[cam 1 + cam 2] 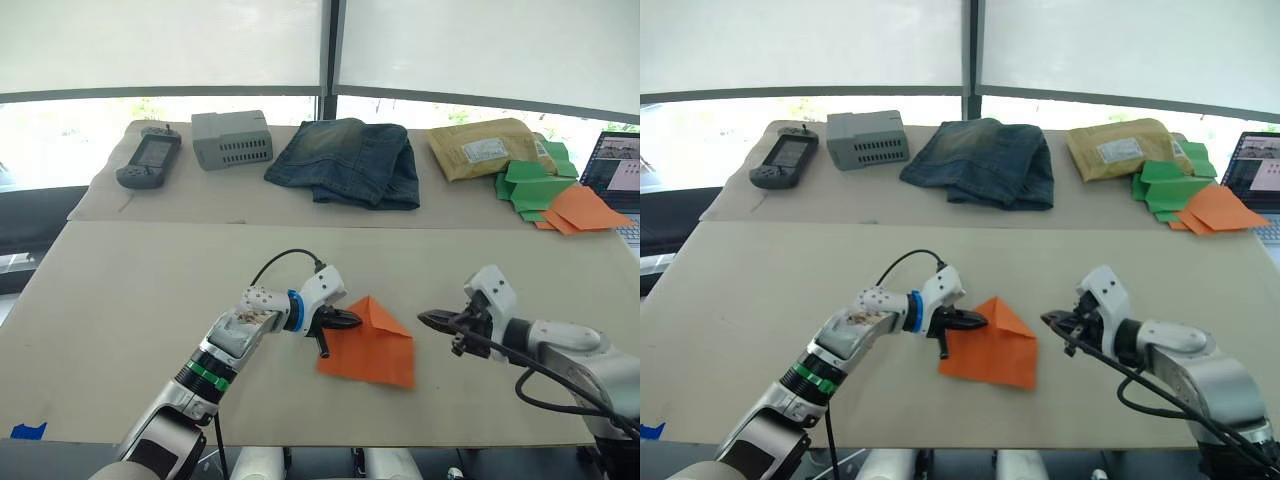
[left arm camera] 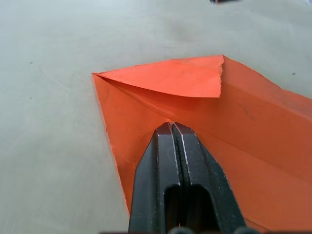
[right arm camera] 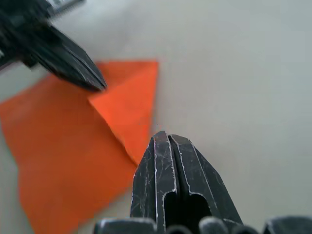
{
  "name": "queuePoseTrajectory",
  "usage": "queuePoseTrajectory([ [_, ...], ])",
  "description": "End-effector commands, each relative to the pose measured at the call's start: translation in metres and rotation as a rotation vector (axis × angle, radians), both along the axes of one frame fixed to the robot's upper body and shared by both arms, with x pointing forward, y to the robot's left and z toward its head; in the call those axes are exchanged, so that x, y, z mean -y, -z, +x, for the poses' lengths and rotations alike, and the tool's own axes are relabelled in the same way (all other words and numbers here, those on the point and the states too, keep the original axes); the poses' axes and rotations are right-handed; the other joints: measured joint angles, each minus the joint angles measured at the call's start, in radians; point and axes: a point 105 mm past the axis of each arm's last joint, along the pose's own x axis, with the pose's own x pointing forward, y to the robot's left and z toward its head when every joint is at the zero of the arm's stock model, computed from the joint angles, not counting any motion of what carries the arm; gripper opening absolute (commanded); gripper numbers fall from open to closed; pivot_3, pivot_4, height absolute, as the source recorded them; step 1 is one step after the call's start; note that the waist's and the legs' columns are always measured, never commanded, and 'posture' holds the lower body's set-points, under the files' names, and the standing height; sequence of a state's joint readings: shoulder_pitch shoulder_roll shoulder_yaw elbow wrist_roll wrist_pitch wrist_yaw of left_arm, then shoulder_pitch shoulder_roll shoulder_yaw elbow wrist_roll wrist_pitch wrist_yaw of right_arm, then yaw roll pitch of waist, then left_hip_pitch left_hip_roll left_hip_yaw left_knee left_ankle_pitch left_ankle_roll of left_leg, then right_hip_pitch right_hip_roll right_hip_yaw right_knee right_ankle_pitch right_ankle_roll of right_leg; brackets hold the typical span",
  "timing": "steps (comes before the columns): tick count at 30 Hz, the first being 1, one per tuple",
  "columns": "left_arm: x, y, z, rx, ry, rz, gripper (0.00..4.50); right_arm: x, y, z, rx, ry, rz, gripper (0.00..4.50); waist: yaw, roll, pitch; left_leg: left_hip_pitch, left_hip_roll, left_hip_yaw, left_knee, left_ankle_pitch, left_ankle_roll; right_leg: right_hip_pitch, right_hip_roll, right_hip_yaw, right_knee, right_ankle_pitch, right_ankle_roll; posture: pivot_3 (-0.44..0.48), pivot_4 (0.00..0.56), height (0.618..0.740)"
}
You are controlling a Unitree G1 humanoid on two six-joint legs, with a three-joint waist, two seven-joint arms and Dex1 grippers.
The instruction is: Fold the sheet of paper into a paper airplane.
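Currently left gripper, fingers pressed together, holding nothing, is pressing sheet of paper near its far corner; right gripper, likewise closed and empty, is hovering just off sheet's right corner.

You get two head cams, a stereo pair looking forward and down over both arms, covering the whole table to the windows behind; the right eye's picture sits slightly offset from the left's, same scene. Your left wrist cam looks along the left gripper, very near, low over the sheet of paper. Your right wrist cam looks along the right gripper, close to the table, toward the same sheet and the left gripper's tips. All four views share that sheet at the table's front middle.
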State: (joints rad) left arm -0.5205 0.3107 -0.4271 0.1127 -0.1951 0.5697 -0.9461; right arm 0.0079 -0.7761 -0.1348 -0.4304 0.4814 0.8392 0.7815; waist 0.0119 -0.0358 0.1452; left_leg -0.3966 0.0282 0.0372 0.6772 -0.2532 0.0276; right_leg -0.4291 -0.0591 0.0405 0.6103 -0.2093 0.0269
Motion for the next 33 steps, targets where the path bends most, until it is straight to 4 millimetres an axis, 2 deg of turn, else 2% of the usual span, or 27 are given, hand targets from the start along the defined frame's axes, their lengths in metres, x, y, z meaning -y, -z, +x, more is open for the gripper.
queuePoseTrajectory([
  [1,-0.004,0.022,-0.002,-0.052,-0.014,0.073,0.05,0.009,0.005,-0.007,0.001,0.006,-0.032,0.0,0.001,0.0,0.0,0.001,0.0,0.0,0.001,0.0,0.0,0.001,0.0,0.0,0.0,0.0,-0.001,0.0,0.15,0.722],
  [8,-0.003,0.023,-0.001,-0.051,-0.008,0.073,0.05,-0.002,0.021,-0.021,-0.046,-0.039,0.01,0.0,0.0,0.0,0.0,0.005,0.0,0.0,0.002,0.0,0.0,0.006,0.0,0.001,0.0,-0.001,-0.001,0.0,0.15,0.722],
  [14,-0.003,0.023,-0.003,-0.054,-0.008,0.063,0.05,-0.007,0.023,-0.005,0.057,-0.163,-0.131,0.0,-0.003,-0.001,0.0,0.006,0.0,0.0,0.002,0.0,0.0,0.006,0.0,0.001,0.0,0.0,0.0,0.0,0.15,0.722],
  [20,-0.004,0.023,-0.003,-0.052,-0.022,0.059,0.05,-0.019,0.021,0.0,0.056,-0.27,-0.106,0.0,-0.004,-0.001,0.0,0.007,0.0,0.0,0.002,0.0,0.0,0.006,0.001,0.001,0.001,0.0,0.0,0.0,0.15,0.722],
  [27,-0.008,0.025,-0.004,-0.054,-0.047,0.058,0.05,-0.03,0.002,0.004,0.083,-0.265,0.091,0.0,-0.002,-0.001,0.0,0.006,0.0,0.0,0.001,0.0,0.001,0.005,0.001,0.001,0.0,0.0,0.001,0.0,0.15,0.722],
  [33,-0.008,0.025,-0.004,-0.051,-0.054,0.058,0.05,-0.047,-0.018,0.006,0.109,-0.292,0.226,0.0,-0.003,-0.001,0.0,0.006,0.0,0.0,0.001,0.0,0.0,0.006,0.001,0.001,0.001,0.0,0.001,0.0,0.15,0.722],
])
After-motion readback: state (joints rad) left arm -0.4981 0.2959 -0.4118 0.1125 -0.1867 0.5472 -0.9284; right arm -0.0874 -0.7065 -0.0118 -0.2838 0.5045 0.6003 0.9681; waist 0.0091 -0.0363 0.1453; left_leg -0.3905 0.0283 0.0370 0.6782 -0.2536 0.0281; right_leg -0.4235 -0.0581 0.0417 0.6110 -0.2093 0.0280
